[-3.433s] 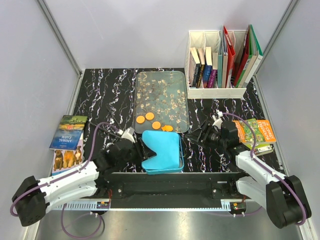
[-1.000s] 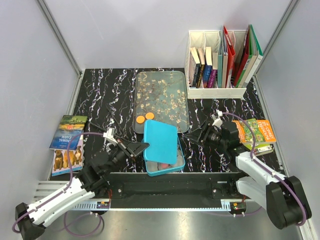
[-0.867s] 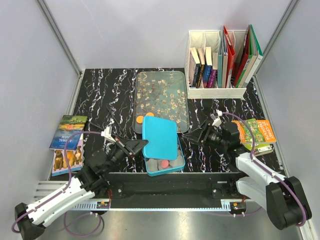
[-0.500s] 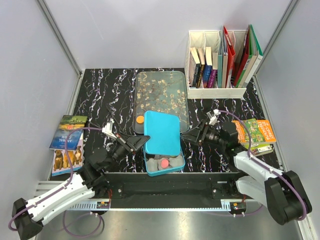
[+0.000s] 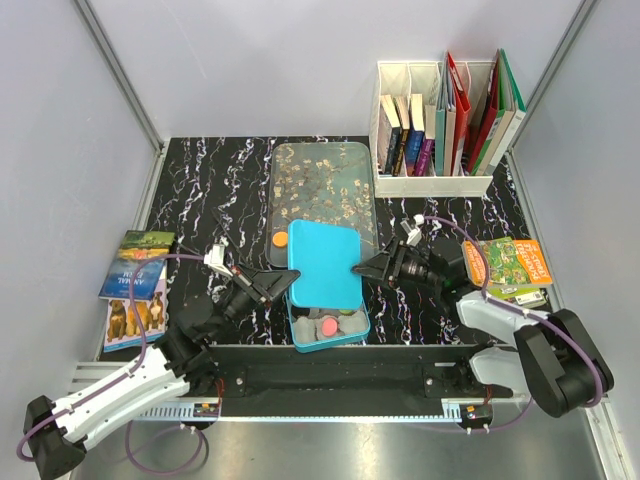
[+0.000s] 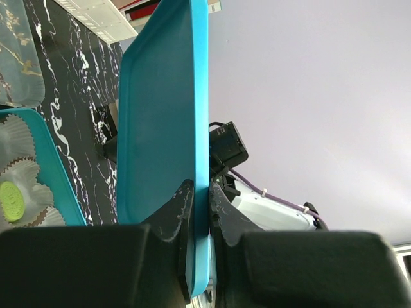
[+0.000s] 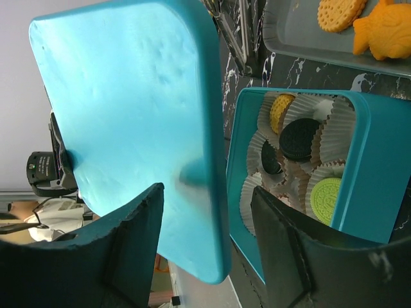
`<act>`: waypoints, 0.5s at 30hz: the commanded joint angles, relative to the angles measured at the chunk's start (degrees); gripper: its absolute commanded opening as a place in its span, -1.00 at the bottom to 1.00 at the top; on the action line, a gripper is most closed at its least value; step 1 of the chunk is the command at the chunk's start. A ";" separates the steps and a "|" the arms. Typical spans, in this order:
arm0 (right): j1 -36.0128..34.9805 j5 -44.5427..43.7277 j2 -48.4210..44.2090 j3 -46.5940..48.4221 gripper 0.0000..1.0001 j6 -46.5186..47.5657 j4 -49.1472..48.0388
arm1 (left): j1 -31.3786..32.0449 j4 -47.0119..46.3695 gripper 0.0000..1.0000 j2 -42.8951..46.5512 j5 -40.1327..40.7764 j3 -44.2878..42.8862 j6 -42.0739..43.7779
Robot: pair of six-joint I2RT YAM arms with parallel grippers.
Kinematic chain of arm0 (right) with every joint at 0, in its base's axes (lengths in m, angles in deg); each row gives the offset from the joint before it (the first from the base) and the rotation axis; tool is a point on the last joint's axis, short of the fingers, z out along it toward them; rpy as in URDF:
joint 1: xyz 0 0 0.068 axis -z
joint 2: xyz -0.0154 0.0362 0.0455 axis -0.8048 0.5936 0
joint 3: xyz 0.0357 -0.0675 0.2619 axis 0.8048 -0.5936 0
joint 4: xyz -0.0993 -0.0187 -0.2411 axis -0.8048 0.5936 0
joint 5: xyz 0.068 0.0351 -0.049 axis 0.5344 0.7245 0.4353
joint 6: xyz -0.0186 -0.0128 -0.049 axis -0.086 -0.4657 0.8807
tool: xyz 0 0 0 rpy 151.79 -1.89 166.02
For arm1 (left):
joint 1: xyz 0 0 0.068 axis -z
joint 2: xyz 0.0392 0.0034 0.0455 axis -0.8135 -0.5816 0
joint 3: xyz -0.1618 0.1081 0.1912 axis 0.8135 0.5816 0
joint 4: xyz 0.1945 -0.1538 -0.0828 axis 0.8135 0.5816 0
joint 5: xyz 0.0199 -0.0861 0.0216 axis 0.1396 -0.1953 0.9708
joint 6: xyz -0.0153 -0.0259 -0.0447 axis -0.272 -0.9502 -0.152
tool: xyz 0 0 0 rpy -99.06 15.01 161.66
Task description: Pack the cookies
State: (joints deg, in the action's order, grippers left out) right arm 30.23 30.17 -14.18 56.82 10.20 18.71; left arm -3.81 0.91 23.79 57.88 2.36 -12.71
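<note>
The teal tin (image 5: pixel 355 328) sits open at the table's front centre with cookies in white paper cups: a black one (image 7: pixel 298 138), a yellow one (image 7: pixel 280 110) and a green one (image 7: pixel 326 199). The green one also shows in the left wrist view (image 6: pixel 11 200). My left gripper (image 5: pixel 285 285) is shut on the left edge of the teal lid (image 5: pixel 325 262) and holds it raised over the tin's back half. The grip shows close up in the left wrist view (image 6: pixel 200 192). My right gripper (image 5: pixel 365 268) is open, its jaws on either side of the lid's right edge (image 7: pixel 207 192). Orange cookies lie on the tray.
A clear patterned tray (image 5: pixel 322 185) lies behind the tin; a round orange cookie (image 7: pixel 340 13) and a fish-shaped one (image 7: pixel 385 29) lie on its front. A white book rack (image 5: pixel 435 140) stands back right. Books lie at left (image 5: pixel 135 285) and at right (image 5: pixel 510 265).
The left gripper has closed on the lid and lifted it higher. The right arm has reached left, bringing its open jaws to the lid's right edge.
</note>
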 commanded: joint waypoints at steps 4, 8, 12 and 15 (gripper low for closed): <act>-0.90 0.76 3.21 3.27 0.05 -2.15 -8.58 | -0.01 -6.83 -1.00 0.55 -1.20 -0.66 -1.71; -0.99 0.94 2.42 3.54 -0.16 -1.81 -7.36 | 0.08 -5.61 -1.00 0.99 -1.47 -0.14 -1.45; -0.99 0.94 -0.91 4.15 -0.33 0.39 -0.61 | 0.08 1.33 -0.90 3.88 0.20 -1.01 0.65; -0.99 0.50 -3.98 5.90 -0.56 4.59 6.50 | 0.08 10.45 -0.88 6.43 2.31 -2.41 3.81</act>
State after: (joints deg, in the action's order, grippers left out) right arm 29.75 30.10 -13.59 58.53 9.94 17.84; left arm -3.83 4.16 27.37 58.49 2.38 -13.41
